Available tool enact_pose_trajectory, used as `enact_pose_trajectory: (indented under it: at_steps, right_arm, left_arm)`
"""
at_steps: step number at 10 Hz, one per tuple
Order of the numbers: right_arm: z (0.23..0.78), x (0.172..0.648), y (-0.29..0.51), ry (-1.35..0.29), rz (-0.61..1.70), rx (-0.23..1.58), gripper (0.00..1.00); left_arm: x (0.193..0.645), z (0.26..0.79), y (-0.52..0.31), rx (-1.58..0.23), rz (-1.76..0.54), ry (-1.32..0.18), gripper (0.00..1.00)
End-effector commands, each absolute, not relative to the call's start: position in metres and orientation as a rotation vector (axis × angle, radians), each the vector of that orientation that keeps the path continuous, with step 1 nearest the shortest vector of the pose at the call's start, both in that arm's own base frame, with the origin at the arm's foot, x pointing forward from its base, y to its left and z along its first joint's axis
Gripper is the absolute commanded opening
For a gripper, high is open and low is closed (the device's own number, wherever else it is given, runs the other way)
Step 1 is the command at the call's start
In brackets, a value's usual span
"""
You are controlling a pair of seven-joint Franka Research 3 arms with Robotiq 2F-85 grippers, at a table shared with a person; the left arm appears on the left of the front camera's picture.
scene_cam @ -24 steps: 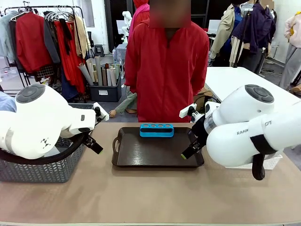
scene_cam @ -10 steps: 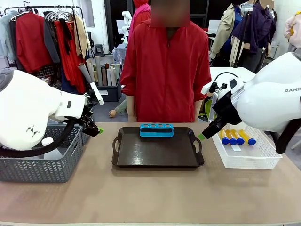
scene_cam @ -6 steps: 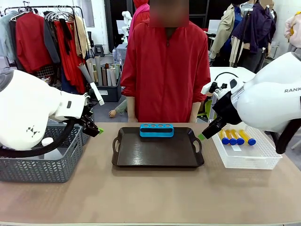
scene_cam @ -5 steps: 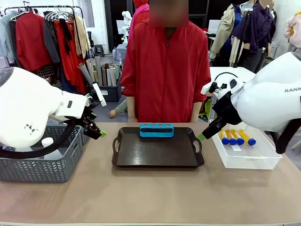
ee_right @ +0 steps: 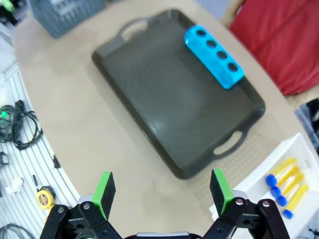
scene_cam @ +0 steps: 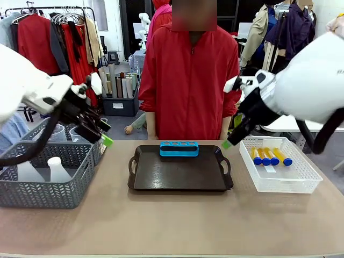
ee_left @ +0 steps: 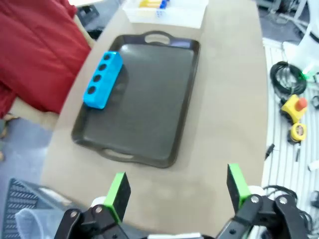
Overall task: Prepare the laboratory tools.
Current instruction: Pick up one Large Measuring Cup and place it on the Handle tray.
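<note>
Several orange-yellow tubes with blue caps (scene_cam: 270, 156) lie in a white mesh basket (scene_cam: 301, 183) at the right; these tubes (ee_right: 281, 185) also lie at the lower right of the right wrist view. Two white conical flasks stand in the front grey basket (scene_cam: 48, 191) at the left, and two clear beakers in the grey basket behind it. My left gripper (scene_cam: 104, 135) hangs open above that basket's right end; its green pads (ee_left: 118, 190) are wide apart with nothing between them. Beside the tray's right handle, my right gripper (scene_cam: 228, 141) hovers open and empty, its fingers (ee_right: 220, 190) spread.
A dark brown handled tray (scene_cam: 180, 171) lies mid-table with a blue four-hole rack (scene_cam: 179, 148) at its far edge. A person in a red jacket (scene_cam: 189, 80) stands right behind the tray. Bare tan tabletop (scene_cam: 172, 220) runs along the near side.
Both arms have lifted. The left gripper rose to above the grey basket's corner, and the right gripper moved up and slightly left. Both stay open.
</note>
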State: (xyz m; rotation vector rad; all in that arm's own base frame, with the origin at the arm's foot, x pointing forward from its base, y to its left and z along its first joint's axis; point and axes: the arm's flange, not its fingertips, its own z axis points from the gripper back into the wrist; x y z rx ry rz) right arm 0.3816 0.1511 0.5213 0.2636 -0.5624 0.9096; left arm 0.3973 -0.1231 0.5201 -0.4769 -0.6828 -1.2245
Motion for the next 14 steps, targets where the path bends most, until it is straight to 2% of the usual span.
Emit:
enact_pose_trajectory:
  at_steps: [1, 4, 8, 12, 14]
  right_arm:
    - [0.556, 0.396, 0.129, -0.597, 0.947, 0.347, 1.0]
    - [0.598, 0.41, 0.089, -0.659, 0.979, 0.366, 1.0]
    - [0.612, 0.423, 0.038, -0.768, 1.009, 0.406, 1.0]
    - [0.624, 0.415, 0.026, -0.866, 0.948, 0.349, 1.0]
    - [0.62, 0.417, 0.022, -0.801, 0.964, 0.379, 1.0]
  left_arm:
    - [0.414, 0.536, -0.112, -0.478, -1.258, -0.685, 1.0]
    - [0.42, 0.575, -0.103, -0.404, -1.259, -0.735, 1.0]
    - [0.429, 0.616, -0.096, -0.445, -1.223, -0.867, 1.0]
    - [0.438, 0.623, -0.091, -0.425, -1.194, -0.873, 1.0]
    - [0.432, 0.632, -0.088, -0.436, -1.173, -0.881, 1.0]
